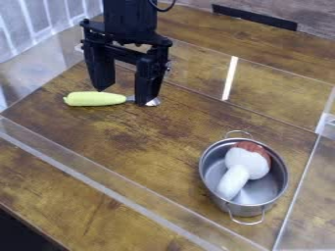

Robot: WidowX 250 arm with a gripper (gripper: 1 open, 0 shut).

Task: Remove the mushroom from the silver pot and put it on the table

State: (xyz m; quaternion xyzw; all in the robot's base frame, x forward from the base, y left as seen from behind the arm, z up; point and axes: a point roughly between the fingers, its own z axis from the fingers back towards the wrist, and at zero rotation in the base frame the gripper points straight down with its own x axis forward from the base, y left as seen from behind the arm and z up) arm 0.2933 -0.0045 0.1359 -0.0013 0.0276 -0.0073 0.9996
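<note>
The silver pot (244, 175) sits on the table (144, 137) at the lower right, two small loop handles on its rim. Inside it lies the mushroom (241, 167), its off-white stem pointing toward the camera and its reddish-brown cap at the pot's far side. My gripper (125, 80) hangs at the upper left, pointing down, its two black fingers spread wide with nothing between them. It is well apart from the pot, up and to the left of it.
A yellow-green spoon handle (96, 99) lies on the wood just left of my fingers, with its small metal bowl (152, 101) near my right fingertip. Clear acrylic panels (78, 157) edge the tabletop along the front, left and right.
</note>
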